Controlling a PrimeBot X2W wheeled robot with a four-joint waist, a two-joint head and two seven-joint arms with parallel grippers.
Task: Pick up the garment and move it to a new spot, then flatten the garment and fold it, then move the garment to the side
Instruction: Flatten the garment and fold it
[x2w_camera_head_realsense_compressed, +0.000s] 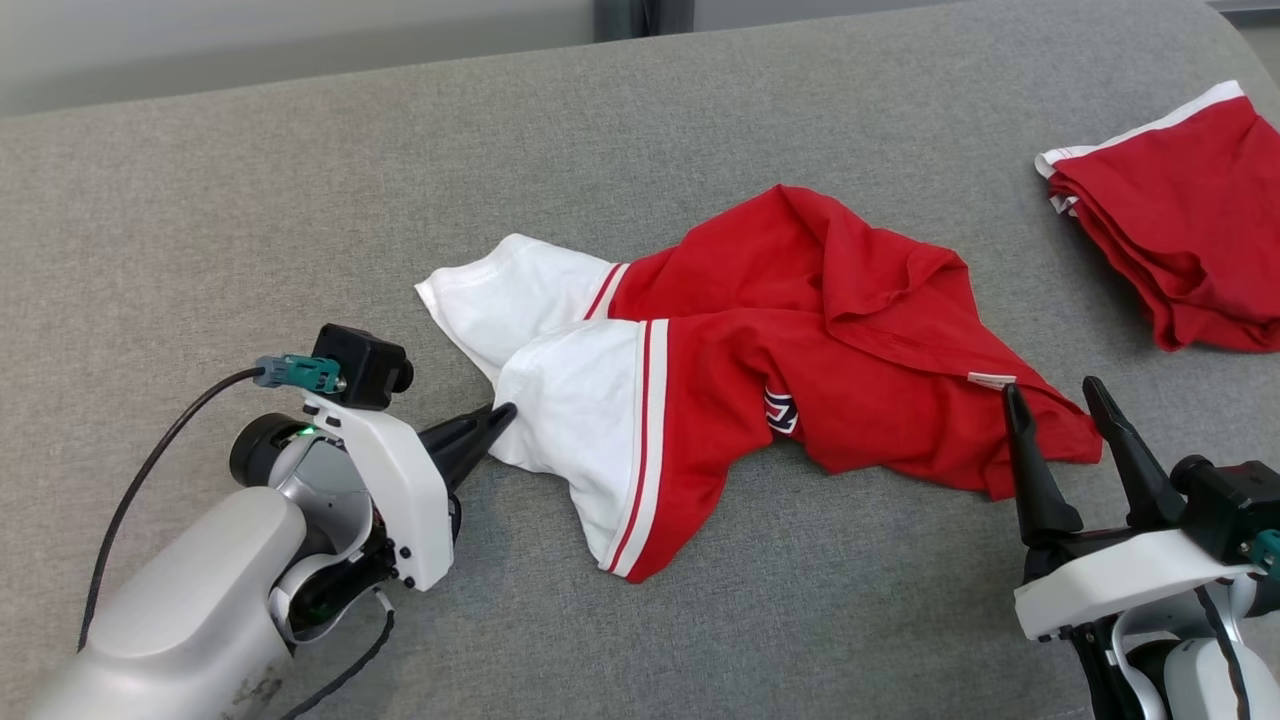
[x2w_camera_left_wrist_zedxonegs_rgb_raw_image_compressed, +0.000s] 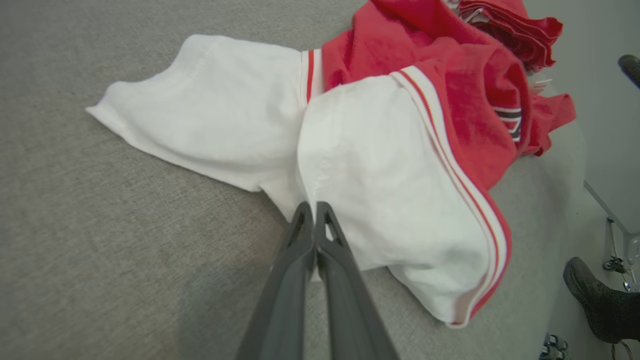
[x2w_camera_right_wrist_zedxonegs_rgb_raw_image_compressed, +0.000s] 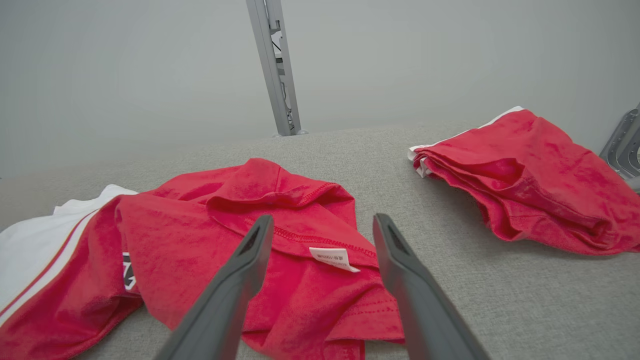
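The garment (x2w_camera_head_realsense_compressed: 780, 340), a red shirt with white sleeves trimmed in red-and-white stripes, lay crumpled and unfolded to the left of the folded red pile (x2w_camera_head_realsense_compressed: 1180, 230), well apart from it. Both sleeves pointed away from the pile, the nearer sleeve (x2w_camera_head_realsense_compressed: 575, 420) overlapping the farther sleeve (x2w_camera_head_realsense_compressed: 510, 290). A white label (x2w_camera_head_realsense_compressed: 990, 380) showed on the rumpled end nearest the pile, and a dark emblem (x2w_camera_head_realsense_compressed: 781, 411) sat mid-body.

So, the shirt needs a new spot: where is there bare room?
Free: the grey surface left of and behind the shirt, beyond the left gripper; also the front strip between grippers. Crowded: right, by the folded pile and right gripper.
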